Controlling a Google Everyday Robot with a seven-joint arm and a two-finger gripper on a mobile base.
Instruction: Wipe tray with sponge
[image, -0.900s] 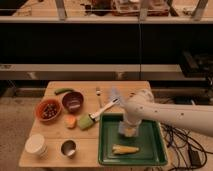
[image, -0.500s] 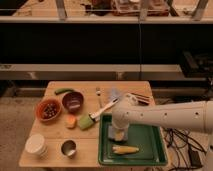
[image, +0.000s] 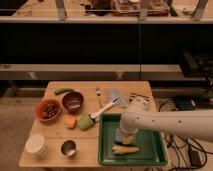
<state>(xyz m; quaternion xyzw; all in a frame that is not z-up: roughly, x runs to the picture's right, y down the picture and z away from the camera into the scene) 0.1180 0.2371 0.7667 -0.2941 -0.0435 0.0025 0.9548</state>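
Observation:
The dark green tray (image: 156, 150) lies on the front right of the wooden table. My gripper (image: 122, 136) hangs from the white arm that reaches in from the right. It points down into the left half of the tray. It is shut on the small pale sponge (image: 120, 137), which rests against the tray floor. A long yellow corn-like piece (image: 125, 149) lies in the tray just in front of the sponge.
A green-headed brush (image: 86, 122) with a white handle lies left of the tray beside an orange piece (image: 70, 121). Further left are a maroon bowl (image: 73, 101), an orange bowl of food (image: 48, 110), a white cup (image: 36, 145) and a metal cup (image: 68, 148). A fork (image: 99, 95) lies behind.
The gripper with the sponge has moved only slightly within the left half of the tray. The corn-like piece has stayed in place.

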